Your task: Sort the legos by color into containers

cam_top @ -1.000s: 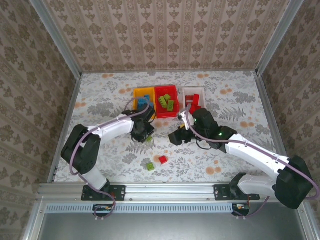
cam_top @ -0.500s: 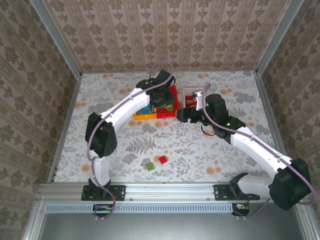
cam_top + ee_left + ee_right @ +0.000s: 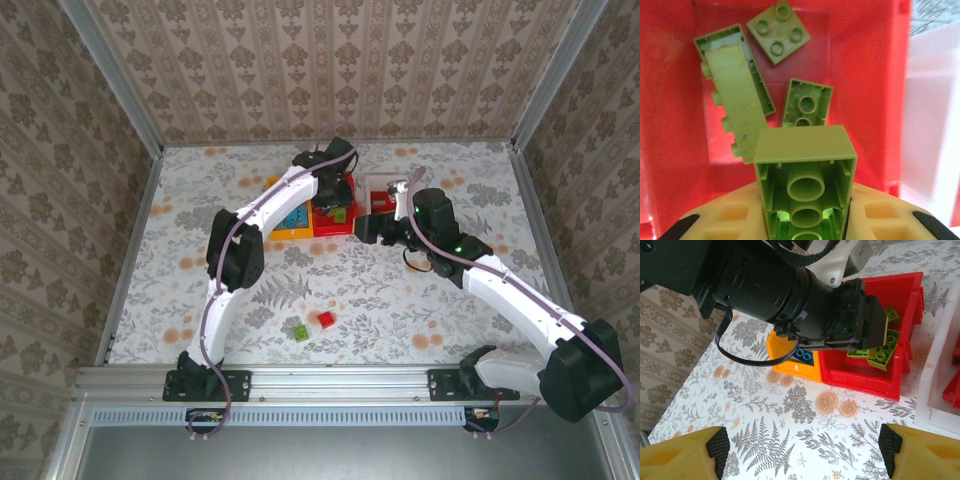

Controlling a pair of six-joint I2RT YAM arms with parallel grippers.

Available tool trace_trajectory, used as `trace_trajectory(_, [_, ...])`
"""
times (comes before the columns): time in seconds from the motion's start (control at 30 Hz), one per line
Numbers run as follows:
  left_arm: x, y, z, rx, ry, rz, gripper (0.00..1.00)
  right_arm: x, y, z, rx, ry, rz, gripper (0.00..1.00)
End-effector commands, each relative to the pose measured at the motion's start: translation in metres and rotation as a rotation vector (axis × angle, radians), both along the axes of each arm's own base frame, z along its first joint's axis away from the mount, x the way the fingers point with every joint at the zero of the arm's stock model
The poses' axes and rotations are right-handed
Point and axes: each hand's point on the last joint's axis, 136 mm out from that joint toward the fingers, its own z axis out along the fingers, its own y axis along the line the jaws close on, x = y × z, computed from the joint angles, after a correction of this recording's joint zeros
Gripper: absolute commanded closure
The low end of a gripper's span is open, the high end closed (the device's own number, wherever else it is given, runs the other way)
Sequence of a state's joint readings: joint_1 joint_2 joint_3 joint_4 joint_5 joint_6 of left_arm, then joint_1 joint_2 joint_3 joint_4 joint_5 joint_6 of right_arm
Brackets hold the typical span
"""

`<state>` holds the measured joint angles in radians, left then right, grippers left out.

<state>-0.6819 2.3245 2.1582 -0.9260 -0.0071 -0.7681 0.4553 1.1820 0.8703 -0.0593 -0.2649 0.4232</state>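
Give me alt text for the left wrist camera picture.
The left gripper holds a green lego, hollow underside toward the camera, over the red bin. Four more green legos lie inside it; the white bin borders it on the right.

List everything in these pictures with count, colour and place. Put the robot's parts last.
containers: three in a row at the far middle of the table; orange-yellow, red, white
green legos: four, green, lying in the red container
held green lego: one, green, above the red container
blue lego: at least one, blue, in the orange-yellow container, partly hidden
red legos: count unclear, red, in the white container
loose legos: two, one green and one red, close together on the table near the arm bases
table: one, floral pattern
left gripper: shut on the held green lego
right gripper: open, over the table before the containers
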Motion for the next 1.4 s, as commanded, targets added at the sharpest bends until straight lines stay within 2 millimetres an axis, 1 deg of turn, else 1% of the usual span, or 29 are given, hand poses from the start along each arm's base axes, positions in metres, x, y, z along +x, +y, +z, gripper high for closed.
trace_trajectory(0.0, [-0.006,0.009,0.003,0.037,0.026,-0.013,0.60,-0.004,-0.008,-0.004,-0.009,0.008,-0.027,0.18])
trace_trajectory(0.07, [-0.008,0.012,0.009,0.038,0.017,-0.006,0.53,-0.006,-0.009,-0.007,-0.022,0.014,-0.017,0.18])
trace_trajectory(0.1, [-0.009,0.012,0.013,0.033,0.010,-0.004,0.51,-0.008,-0.008,-0.010,-0.034,0.019,-0.007,0.18])
trace_trajectory(0.17, [-0.011,0.013,0.022,0.021,-0.005,0.000,0.49,-0.013,-0.008,-0.017,-0.067,0.038,0.013,0.18])
trace_trajectory(0.23, [-0.015,0.014,0.030,0.009,-0.018,-0.001,0.45,-0.021,-0.005,-0.026,-0.109,0.061,0.038,0.19])
trace_trajectory(0.33, [-0.023,0.017,0.046,0.000,-0.034,0.001,0.42,-0.046,0.008,-0.043,-0.199,0.081,0.122,0.19])
trace_trajectory(0.43, [-0.037,0.027,0.069,0.011,-0.075,0.004,0.40,-0.080,0.026,-0.061,-0.283,0.102,0.229,0.19])
trace_trajectory(0.53, [-0.059,0.048,0.090,0.026,-0.125,0.009,0.39,-0.113,0.042,-0.085,-0.347,0.167,0.313,0.19])
trace_trajectory(0.6, [-0.079,0.064,0.099,0.018,-0.153,0.006,0.39,-0.131,0.052,-0.102,-0.399,0.202,0.345,0.19])
trace_trajectory(0.7, [-0.112,0.084,0.100,-0.015,-0.169,-0.018,0.38,-0.147,0.066,-0.122,-0.457,0.251,0.350,0.18])
trace_trajectory(0.8, [-0.149,0.099,0.101,-0.094,-0.204,-0.088,0.34,-0.154,0.078,-0.141,-0.496,0.321,0.317,0.18])
trace_trajectory(0.83, [-0.160,0.104,0.099,-0.114,-0.210,-0.108,0.34,-0.155,0.081,-0.143,-0.499,0.333,0.307,0.18])
trace_trajectory(0.87, [-0.173,0.109,0.098,-0.143,-0.216,-0.135,0.34,-0.158,0.085,-0.156,-0.537,0.367,0.299,0.18])
trace_trajectory(0.9, [-0.186,0.113,0.096,-0.174,-0.218,-0.165,0.33,-0.159,0.088,-0.163,-0.558,0.385,0.288,0.18])
trace_trajectory(1.0, [-0.218,0.126,0.091,-0.239,-0.201,-0.213,0.34,-0.161,0.096,-0.177,-0.595,0.424,0.267,0.20])
trace_trajectory(1.07, [-0.234,0.138,0.087,-0.252,-0.189,-0.211,0.35,-0.161,0.101,-0.182,-0.605,0.429,0.252,0.20])
trace_trajectory(1.13, [-0.246,0.147,0.084,-0.264,-0.186,-0.197,0.35,-0.158,0.104,-0.186,-0.612,0.436,0.238,0.21])
trace_trajectory(1.2, [-0.253,0.156,0.084,-0.272,-0.191,-0.177,0.35,-0.156,0.105,-0.192,-0.628,0.446,0.222,0.23])
trace_trajectory(1.27, [-0.257,0.160,0.084,-0.283,-0.196,-0.163,0.36,-0.156,0.107,-0.200,-0.642,0.464,0.219,0.27])
trace_trajectory(1.37, [-0.259,0.163,0.085,-0.294,-0.203,-0.149,0.36,-0.156,0.108,-0.209,-0.661,0.487,0.209,0.37])
